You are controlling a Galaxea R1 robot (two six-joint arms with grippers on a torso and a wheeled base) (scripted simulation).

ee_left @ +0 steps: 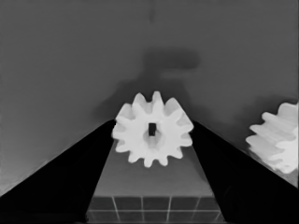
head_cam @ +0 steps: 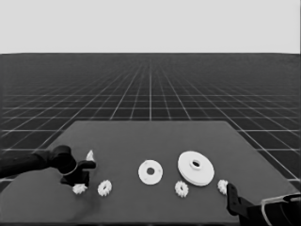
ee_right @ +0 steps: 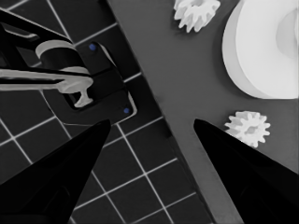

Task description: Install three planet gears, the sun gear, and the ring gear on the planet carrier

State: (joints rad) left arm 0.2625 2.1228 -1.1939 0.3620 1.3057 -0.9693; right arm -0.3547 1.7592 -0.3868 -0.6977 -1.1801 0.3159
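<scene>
Setting: simulated test bench, not a real room. Evidence: dark table (head_cam: 150, 136) stands alone on gridded floor (head_cam: 150, 84) running to 12 o'clock horizon; blank pale band (head_cam: 150, 26) above; no walls, no furnishings.

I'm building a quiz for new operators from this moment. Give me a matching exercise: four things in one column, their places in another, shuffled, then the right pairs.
Things:
1. left gripper
2. right gripper
3. smaller round part
4. thin white piece

Places:
A. mid-table, left of the larger round part
B. over the table's left end, a gear between its fingers
C. lower right corner, parked near a gear
D. just beyond the left gripper

Pairs: 1-B, 2-C, 3-A, 4-D
</scene>
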